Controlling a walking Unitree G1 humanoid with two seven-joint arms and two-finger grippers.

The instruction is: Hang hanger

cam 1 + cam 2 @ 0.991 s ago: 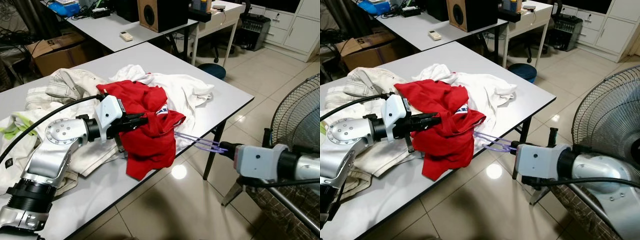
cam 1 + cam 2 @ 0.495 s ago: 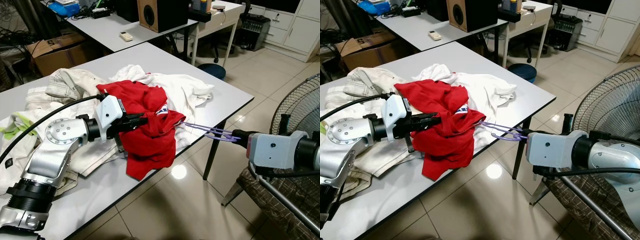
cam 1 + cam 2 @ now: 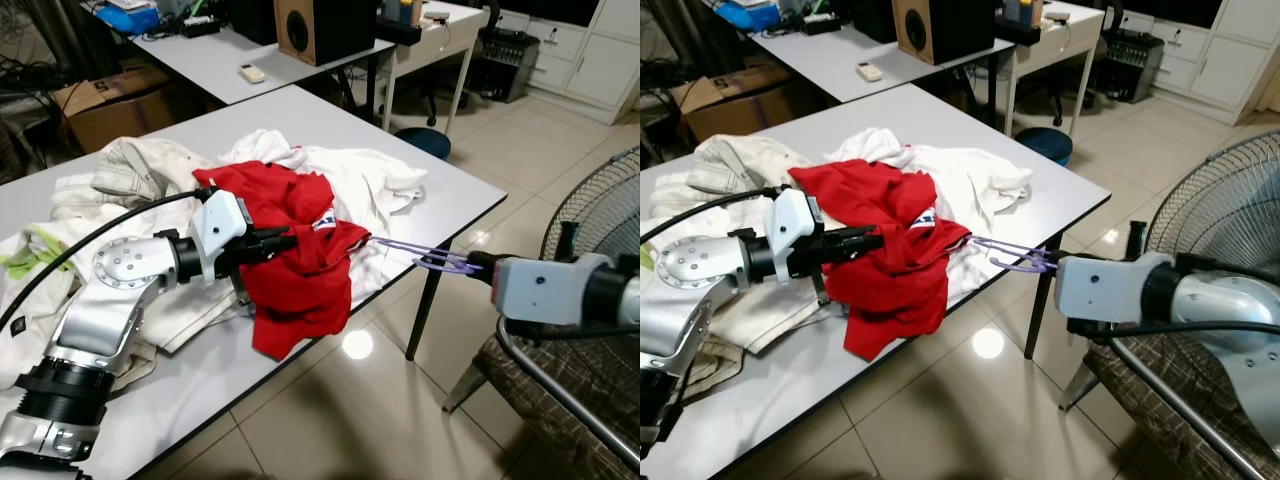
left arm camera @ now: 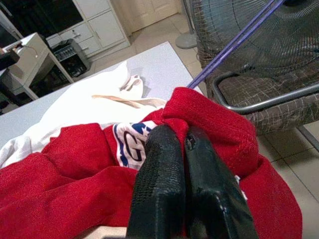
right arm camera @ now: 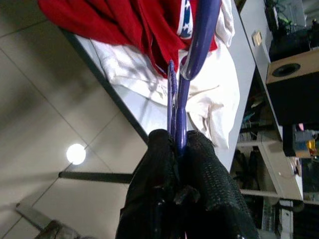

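Purple hanger (image 3: 425, 257) is held with its tip at the red shirt's edge toward 3 o'clock, off the table (image 3: 440, 190) edge. We are judging it best to push it into the shirt, slowly, bracing the cloth. Left gripper (image 4: 182, 144) is clenching the shirt; right gripper (image 5: 180, 142) is clamping the hanger.

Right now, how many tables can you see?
3: the near table with the clothes, a grey table behind it holding the speaker, and a white table beyond. More may be hidden.
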